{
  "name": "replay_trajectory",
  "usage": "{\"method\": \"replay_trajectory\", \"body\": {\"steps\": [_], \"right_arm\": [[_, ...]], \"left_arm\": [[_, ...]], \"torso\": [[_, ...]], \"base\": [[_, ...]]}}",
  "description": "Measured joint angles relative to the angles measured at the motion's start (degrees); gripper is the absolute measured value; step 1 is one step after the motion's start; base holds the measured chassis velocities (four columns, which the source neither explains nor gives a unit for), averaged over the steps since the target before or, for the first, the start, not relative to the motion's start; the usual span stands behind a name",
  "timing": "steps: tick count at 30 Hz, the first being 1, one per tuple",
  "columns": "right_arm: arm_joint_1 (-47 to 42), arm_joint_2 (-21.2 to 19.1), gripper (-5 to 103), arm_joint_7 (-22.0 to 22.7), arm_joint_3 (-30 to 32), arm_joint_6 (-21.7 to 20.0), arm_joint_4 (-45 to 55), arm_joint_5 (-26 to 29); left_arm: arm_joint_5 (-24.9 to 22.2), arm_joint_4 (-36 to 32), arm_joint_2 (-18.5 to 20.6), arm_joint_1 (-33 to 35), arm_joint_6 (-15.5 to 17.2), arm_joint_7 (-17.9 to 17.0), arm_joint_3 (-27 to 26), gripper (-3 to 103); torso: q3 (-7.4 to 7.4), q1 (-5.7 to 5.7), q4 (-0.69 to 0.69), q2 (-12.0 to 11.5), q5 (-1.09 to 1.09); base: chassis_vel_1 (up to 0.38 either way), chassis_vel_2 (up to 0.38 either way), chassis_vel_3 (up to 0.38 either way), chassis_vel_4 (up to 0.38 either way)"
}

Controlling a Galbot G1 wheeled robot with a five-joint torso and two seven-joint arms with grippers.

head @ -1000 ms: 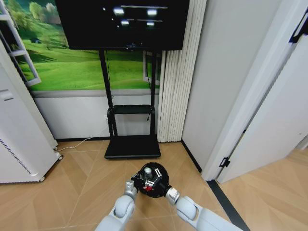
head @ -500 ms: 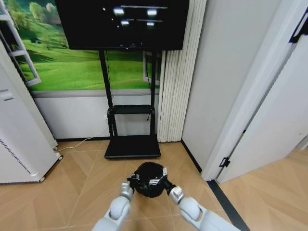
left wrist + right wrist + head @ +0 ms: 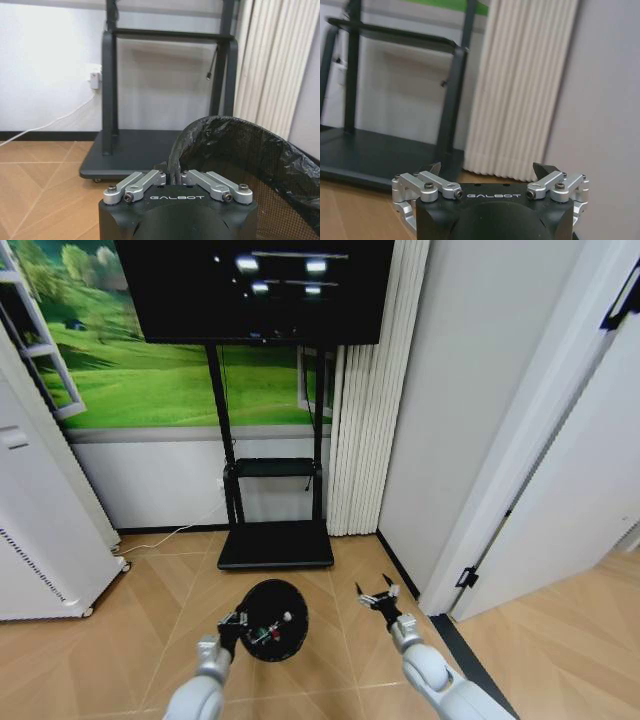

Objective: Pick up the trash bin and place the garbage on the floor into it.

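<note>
The left gripper (image 3: 232,624) is closed on the left rim of the trash bin (image 3: 274,621), and the bin extends from it to the right. The bin is tilted, with its opening toward the camera. In the left wrist view the bin's black bag liner (image 3: 235,150) stands just beyond the closed fingers. Inside the bin lies the garbage (image 3: 268,631), small red and white pieces. The right gripper (image 3: 377,593) is apart from the bin, its fingers spread wide and holding nothing.

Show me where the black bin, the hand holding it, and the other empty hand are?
trash bin (image 3: 272,592), head view, on its dark inner wall.
left gripper (image 3: 232,624), head view, fingers clamped on the bin's rim.
right gripper (image 3: 377,593), head view, between its spread fingertips.
</note>
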Motion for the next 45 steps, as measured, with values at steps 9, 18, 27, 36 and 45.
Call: {"method": "replay_trajectory", "body": {"steps": [9, 18, 27, 36, 45], "right_arm": [[-5.6, 0.1, 100, 0.8, 7.3, -0.7, 0.7, 1.8], [-11.1, 2.0, 100, 4.6, 10.9, -6.7, 4.6, 8.9], [-12.9, 4.3, 100, 2.9, 11.6, -4.5, 3.8, 6.2], [-12.1, 4.0, 100, -0.5, 11.6, -1.5, 2.4, 4.7], [-11.6, 3.9, 100, -1.1, 11.4, -0.8, 2.0, 4.9]], "left_arm": [[0.2, -5.1, -3.7, 6.4, -0.7, -0.5, -4.5, 7], [-1.2, -8.8, -2.9, 10.5, -0.9, -0.7, -10.5, 7], [-2.4, -12.1, -3.3, 14.2, -1.0, -0.9, -15.1, 7], [-2.4, -12.1, -4.4, 14.3, -1.4, -0.8, -15.5, 7], [-2.3, -11.8, -4.6, 13.7, -1.5, -0.8, -15.4, 7]], "torso": [[0.00, -0.01, 0.00, 0.0, -0.01], [0.00, 0.00, 0.00, 0.0, -0.01], [0.00, 0.00, 0.00, 0.0, -0.01], [0.01, 0.00, 0.00, 0.0, -0.01], [0.01, 0.01, -0.01, 0.0, 0.00]], "base": [[0.000, 0.000, 0.000, 0.000], [0.000, 0.000, 0.000, 0.000], [0.000, 0.000, 0.000, 0.000], [0.000, 0.000, 0.000, 0.000], [0.006, 0.004, -0.005, -0.006]]}}
